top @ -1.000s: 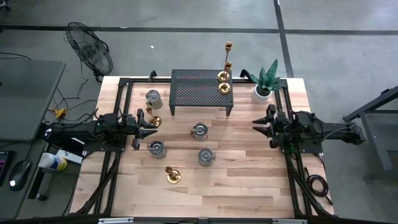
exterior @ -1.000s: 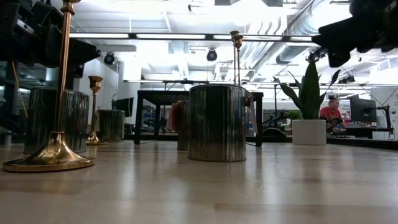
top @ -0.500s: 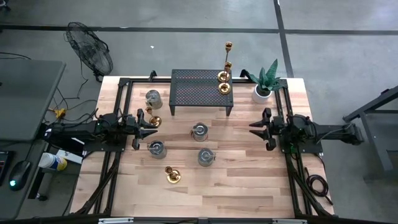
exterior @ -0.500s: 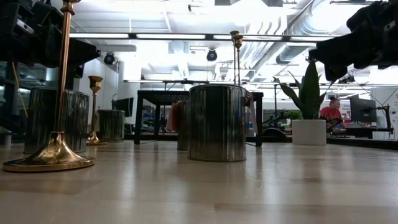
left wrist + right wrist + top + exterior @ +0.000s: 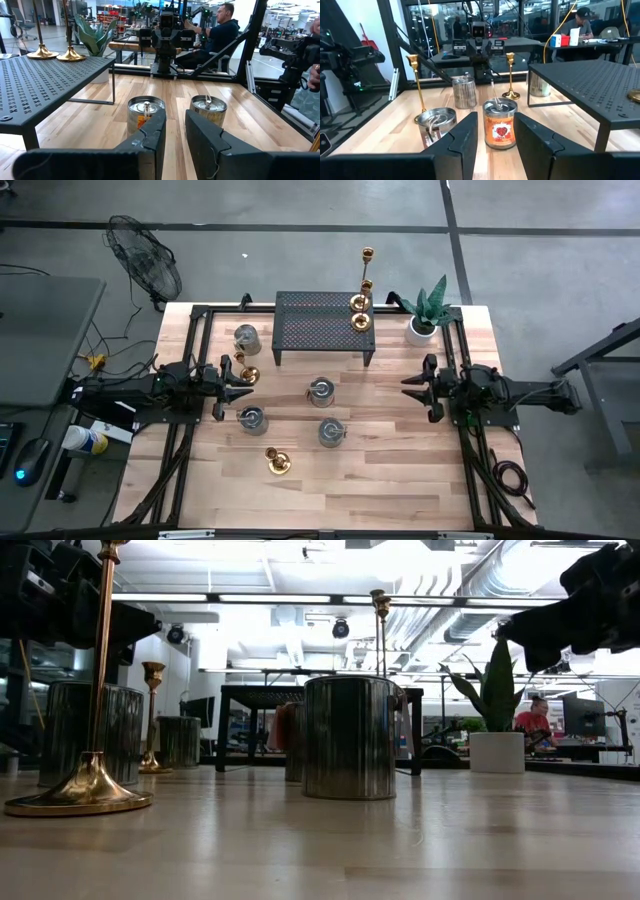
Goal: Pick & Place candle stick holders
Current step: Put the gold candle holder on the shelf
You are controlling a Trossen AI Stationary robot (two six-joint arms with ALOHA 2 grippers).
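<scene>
Stretching across the high view: a pale wooden worktop (image 5: 400, 470) edged by a black frame. Standing at the worktop's far edge near the middle: a black perforated metal shelf (image 5: 315, 330). Carrying two gold candle stick holders: the shelf's right end, one (image 5: 359, 302) right behind the other (image 5: 359, 322), their bases nearly touching.

Hovering at the left edge, pointing inward: the left gripper (image 5: 238, 382), fingers (image 5: 152, 131) standing narrowly apart and holding nothing. Hovering at the right edge, facing inward: the right gripper (image 5: 412, 384), fingers (image 5: 465, 135) parted somewhat wider, also holding nothing.

Sitting at the far right corner: a green potted plant (image 5: 426, 312) in a white pot. Resting apart over the middle of the worktop: four silvery candle tins, one (image 5: 246, 337) beside the shelf's left end, one (image 5: 321, 390) in front of the shelf, one (image 5: 251, 418) near the left gripper, one (image 5: 331, 430) nearer the front edge.

Standing upright just beside the left gripper's tips: a third gold candle stick holder (image 5: 247, 373). Standing alone toward the front edge, left of centre: a fourth (image 5: 276, 461).

Looming tall at the left of the low view: a candle stick holder (image 5: 88, 780) of the same brass shine.
</scene>
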